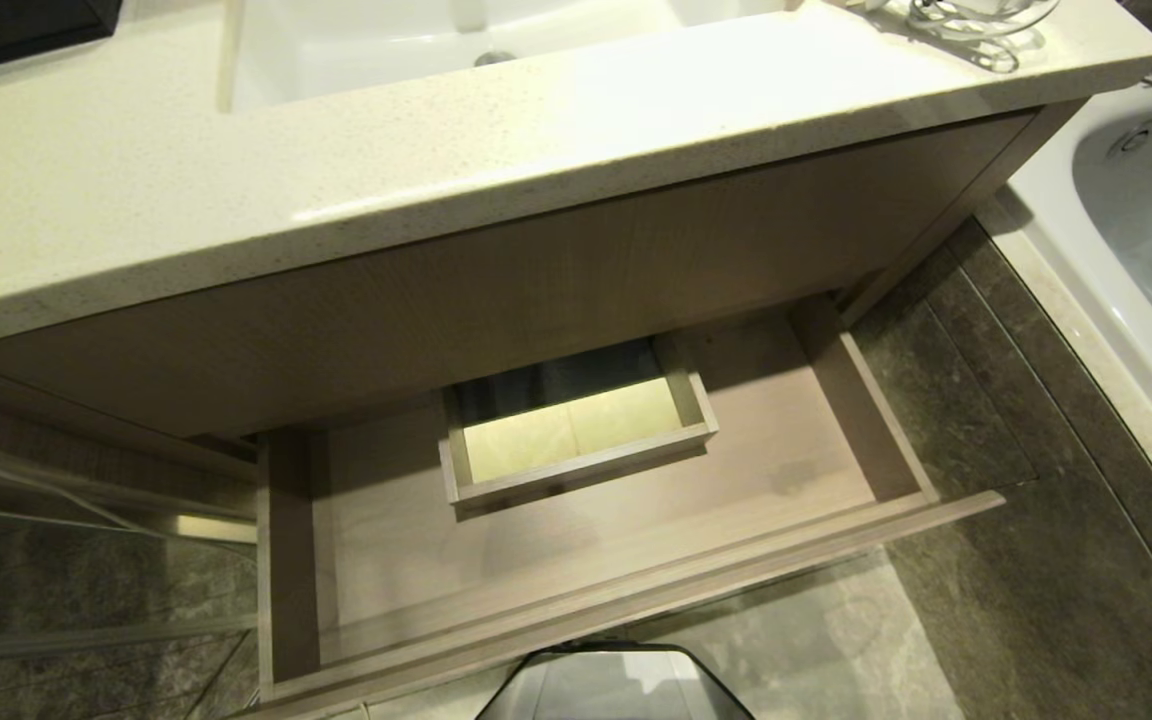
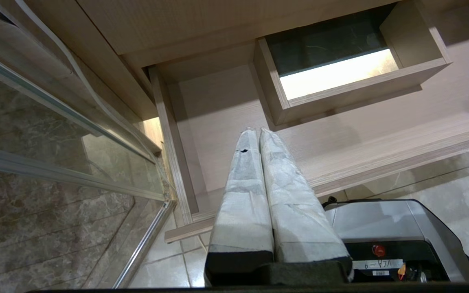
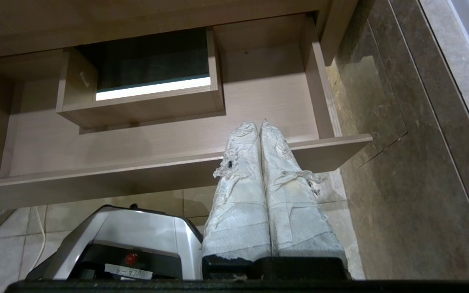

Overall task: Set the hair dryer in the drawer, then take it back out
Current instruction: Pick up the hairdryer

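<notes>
The drawer [image 1: 576,560] is standing pulled out from under the pale speckled countertop [image 1: 236,190], a wide shallow tray of light wood grain with a flat handleless front and thin side walls. Its floor is lying bare around a boxed cutout [image 1: 576,440] near the back, through which a bright strip is showing. The hair dryer is not showing clearly in any view; only a tangle of cord [image 1: 976,25] is lying at the far corner of the countertop. The left gripper [image 2: 257,131] is hanging just in front of the drawer's front edge, its white-wrapped fingers pressed together and holding nothing. The right gripper [image 3: 259,124] is hanging likewise before the drawer's other end, fingers closed tight and empty. The robot's base [image 3: 128,244] is sitting below both grippers.
</notes>
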### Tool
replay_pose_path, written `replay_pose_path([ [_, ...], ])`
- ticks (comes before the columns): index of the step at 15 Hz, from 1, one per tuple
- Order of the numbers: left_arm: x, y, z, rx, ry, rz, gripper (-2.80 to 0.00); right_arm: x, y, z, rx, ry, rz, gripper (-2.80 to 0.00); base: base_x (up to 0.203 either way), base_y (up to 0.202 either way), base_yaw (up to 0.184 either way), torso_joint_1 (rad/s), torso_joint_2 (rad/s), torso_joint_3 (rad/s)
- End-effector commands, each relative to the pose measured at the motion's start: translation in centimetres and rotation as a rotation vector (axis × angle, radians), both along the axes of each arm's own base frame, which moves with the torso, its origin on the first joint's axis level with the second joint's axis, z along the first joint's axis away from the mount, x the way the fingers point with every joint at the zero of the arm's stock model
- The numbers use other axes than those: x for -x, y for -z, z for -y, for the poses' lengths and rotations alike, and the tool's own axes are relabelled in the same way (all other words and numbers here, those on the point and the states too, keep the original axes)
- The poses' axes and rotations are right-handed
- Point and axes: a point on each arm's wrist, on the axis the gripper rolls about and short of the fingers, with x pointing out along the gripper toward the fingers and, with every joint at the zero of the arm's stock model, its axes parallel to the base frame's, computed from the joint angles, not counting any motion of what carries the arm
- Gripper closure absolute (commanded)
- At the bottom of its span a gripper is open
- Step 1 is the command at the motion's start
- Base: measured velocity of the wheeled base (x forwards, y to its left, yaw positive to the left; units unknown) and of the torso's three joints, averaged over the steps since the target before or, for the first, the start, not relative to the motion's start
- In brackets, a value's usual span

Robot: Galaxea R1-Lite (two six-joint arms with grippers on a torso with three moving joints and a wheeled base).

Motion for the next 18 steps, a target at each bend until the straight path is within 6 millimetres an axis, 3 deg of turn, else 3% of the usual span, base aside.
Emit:
replay_pose_path([
  [1,-0.01,0.04,0.00,0.000,0.001,-0.002,0.00,-0.03,1.19,-0.01,0.000,0.000,-0.001,0.00,0.000,0.000,0.000,0.022,-0.04,-0.020],
  [18,-0.01,0.04,0.00,0.000,-0.001,-0.002,0.00,-0.03,1.17,-0.01,0.003,-0.003,0.002,0.00,0.000,0.000,0.000,0.201,-0.38,-0.176],
])
